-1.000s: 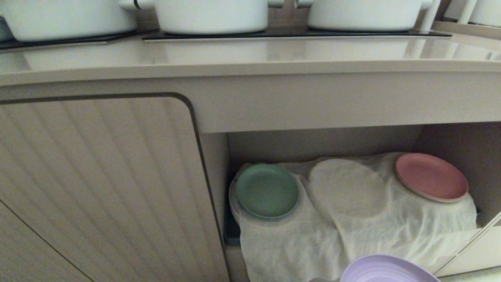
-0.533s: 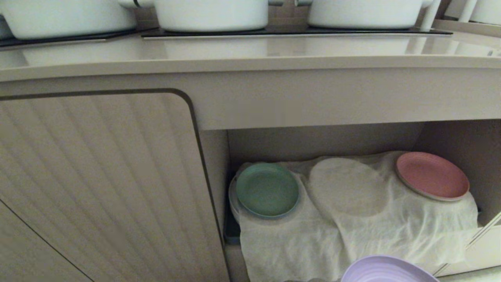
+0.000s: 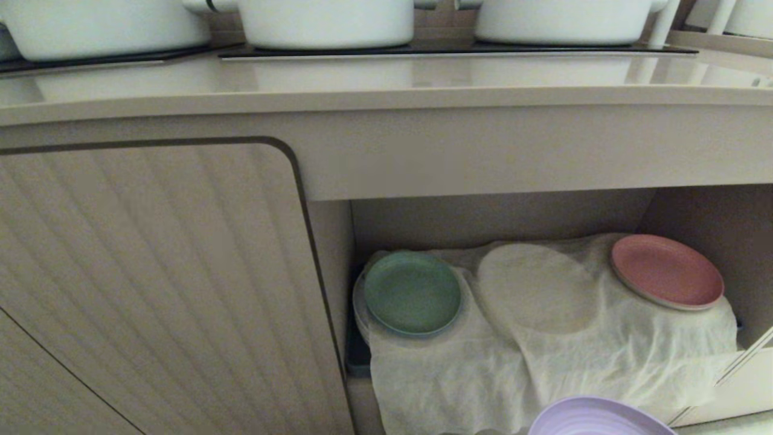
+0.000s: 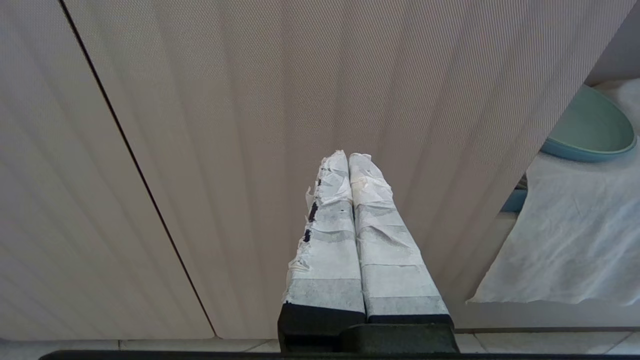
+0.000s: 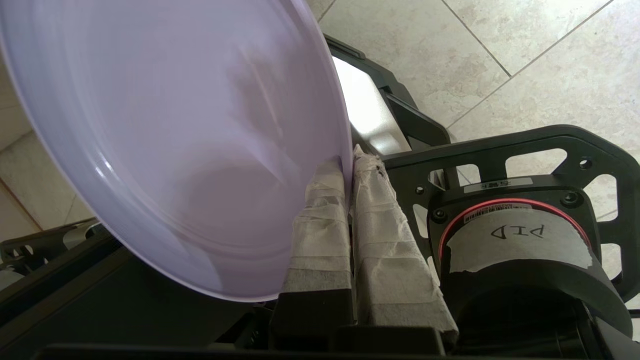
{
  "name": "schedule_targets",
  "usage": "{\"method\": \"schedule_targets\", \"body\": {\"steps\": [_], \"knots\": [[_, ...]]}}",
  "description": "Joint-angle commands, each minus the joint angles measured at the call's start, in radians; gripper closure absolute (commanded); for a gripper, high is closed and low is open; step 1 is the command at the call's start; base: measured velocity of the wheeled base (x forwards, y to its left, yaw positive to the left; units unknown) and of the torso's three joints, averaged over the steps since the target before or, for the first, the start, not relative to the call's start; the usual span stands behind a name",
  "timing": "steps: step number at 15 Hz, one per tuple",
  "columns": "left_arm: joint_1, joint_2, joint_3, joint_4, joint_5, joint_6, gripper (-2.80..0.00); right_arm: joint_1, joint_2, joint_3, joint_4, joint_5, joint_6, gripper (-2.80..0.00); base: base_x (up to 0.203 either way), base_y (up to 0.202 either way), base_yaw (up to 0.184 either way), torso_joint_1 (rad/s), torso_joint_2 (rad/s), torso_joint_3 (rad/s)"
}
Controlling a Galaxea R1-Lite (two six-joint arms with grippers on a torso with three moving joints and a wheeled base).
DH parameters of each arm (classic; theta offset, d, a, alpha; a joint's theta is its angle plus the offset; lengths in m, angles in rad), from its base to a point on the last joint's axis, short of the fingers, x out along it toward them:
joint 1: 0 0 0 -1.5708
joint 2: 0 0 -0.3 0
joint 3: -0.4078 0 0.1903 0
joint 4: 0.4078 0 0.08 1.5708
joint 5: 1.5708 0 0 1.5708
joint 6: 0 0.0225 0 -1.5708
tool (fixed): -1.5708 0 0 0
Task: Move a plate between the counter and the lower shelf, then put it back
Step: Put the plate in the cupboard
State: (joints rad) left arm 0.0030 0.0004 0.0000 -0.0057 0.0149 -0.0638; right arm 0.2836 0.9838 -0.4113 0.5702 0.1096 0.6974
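The right tool [image 5: 348, 167] is clamped on the rim of the plate [image 5: 175, 145]: its two taped fingers [image 5: 320, 220] pinch the lilac edge between them, and the plate is held off any surface, tilted, over the tiled floor [image 5: 450, 55] and the robot's black base [image 5: 505, 165]. In the head view only the plate's upper arc shows at the bottom edge, in front of and below the shelf [image 3: 501, 217], clear of it and well below the tabletop [image 3: 386, 84].

The shelf is a beige recess under the tabletop, to the right of a ribbed cabinet door [image 3: 151, 278]. A thin white cloth [image 3: 543, 356] is draped over it and hangs over the front edge. Taking the shelf as the reference: a green plate [image 3: 412, 293] lies on the cloth at its left end, a pink plate [image 3: 666, 271] lies tilted at its right end, and between them the cloth rises over a round bare hump [image 3: 536, 289] with nothing on top.

On the tabletop, at the back, white pots [image 3: 326, 23] stand on black hob panels [image 3: 423, 51].

The left tool [image 4: 348, 157] is shut, its taped fingers pressed together with nothing between them. It points at the cabinet door, left of the shelf; the green plate and a fold of the cloth show at the edge of its view.
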Motion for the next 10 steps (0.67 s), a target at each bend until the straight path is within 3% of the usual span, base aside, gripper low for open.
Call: {"method": "schedule_targets", "body": {"steps": [1,10], "knots": [[0.0,0.0,0.0,0.0,0.0,-0.001,0.0,0.0,-0.004,0.0,0.004,0.001,0.004,0.0,0.0,0.0,0.0,0.0,0.0,0.0],[0.0,0.0,0.0,0.0,0.0,-0.001,0.0,-0.008,0.104,-0.041,-0.01,-0.006,0.004,0.0,0.0,0.0,0.0,0.0,0.0,0.0]]}}
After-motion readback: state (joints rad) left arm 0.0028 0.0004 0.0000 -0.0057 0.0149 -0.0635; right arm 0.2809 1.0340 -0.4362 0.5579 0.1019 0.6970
